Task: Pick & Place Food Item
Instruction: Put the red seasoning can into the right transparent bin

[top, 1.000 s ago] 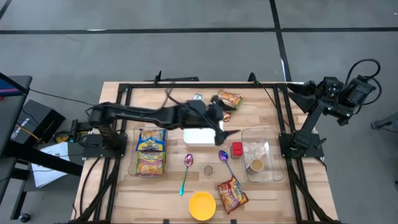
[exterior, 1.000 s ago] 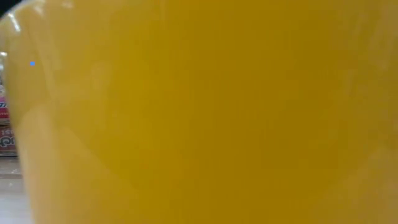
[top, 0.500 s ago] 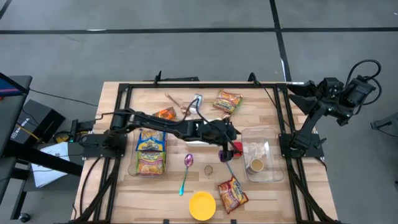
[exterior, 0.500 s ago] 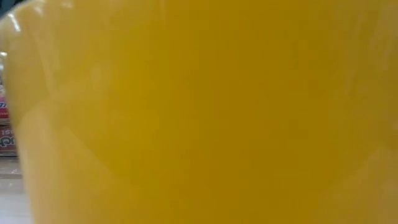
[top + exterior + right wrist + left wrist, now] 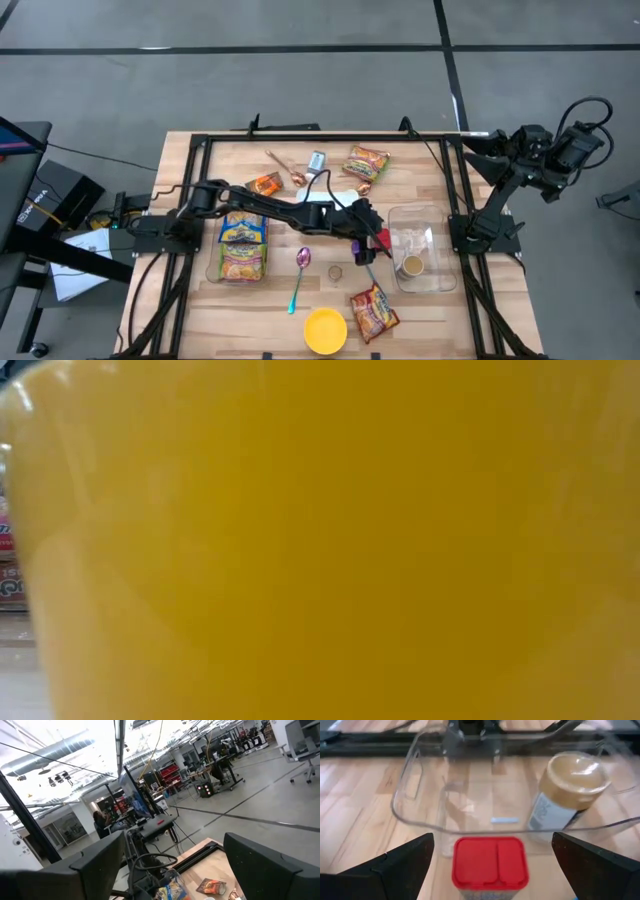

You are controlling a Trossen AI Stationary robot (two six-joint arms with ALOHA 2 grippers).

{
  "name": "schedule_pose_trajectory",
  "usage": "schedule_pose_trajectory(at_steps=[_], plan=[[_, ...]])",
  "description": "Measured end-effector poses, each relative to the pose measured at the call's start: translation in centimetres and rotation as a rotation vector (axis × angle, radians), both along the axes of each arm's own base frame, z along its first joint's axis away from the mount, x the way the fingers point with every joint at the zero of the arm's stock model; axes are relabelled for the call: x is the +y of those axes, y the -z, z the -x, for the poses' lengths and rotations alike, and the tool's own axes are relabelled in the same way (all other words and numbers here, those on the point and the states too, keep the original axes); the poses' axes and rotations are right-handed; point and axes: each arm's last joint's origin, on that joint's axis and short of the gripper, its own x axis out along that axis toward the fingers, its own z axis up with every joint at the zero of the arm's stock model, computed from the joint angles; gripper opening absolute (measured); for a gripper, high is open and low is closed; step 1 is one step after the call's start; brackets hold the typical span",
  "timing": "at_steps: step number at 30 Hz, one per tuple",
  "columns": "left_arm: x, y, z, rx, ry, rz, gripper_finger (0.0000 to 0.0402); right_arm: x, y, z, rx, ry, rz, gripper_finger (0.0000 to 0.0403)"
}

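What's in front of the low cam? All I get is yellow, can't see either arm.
Observer: The yellow bowl sits at the table's front edge, right against that camera.
Operator: Left arm?
Observer: Left gripper is open around the red-lidded jar, not yet closed.
Operator: What's beyond it?
Observer: A clear plastic bin holding a tan-lidded jar.
Operator: Right arm?
Observer: Right gripper is raised off the table's right side, open.

Red-lidded spice jar (image 5: 490, 862) stands upright just beside the clear plastic container (image 5: 420, 780)
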Motion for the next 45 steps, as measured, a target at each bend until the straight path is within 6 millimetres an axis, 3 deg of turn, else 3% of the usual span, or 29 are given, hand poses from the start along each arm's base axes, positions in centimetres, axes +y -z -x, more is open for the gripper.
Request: schedule_pose_trajectory(at_steps=[6, 16, 27, 37, 45], plan=[[0.0, 0.6, -0.1, 0.019, 0.016, 0.010, 0.0400, 0.0, 0.0, 0.0, 0.003, 0.000, 0.005, 0.0333], [-0.2, 3.5, -0.6, 0.065, 0.027, 0.016, 0.0400, 0.1, 0.1, 0.0, 0.008, 0.001, 0.013, 0.0333], [0.4, 3.5, -0.7, 0.062, 0.027, 0.025, 0.0400, 0.1, 0.1, 0.0, 0.010, 0.001, 0.017, 0.0333], [0.3, 4.9, -1.1, 0.064, 0.026, 0.048, 0.0399, 0.1, 0.1, 0.0, 0.011, 0.001, 0.017, 0.0333], [0.4, 4.9, -1.1, 0.061, 0.027, 0.050, 0.0352, 0.1, 0.1, 0.0, 0.011, 0.001, 0.018, 0.0333]])
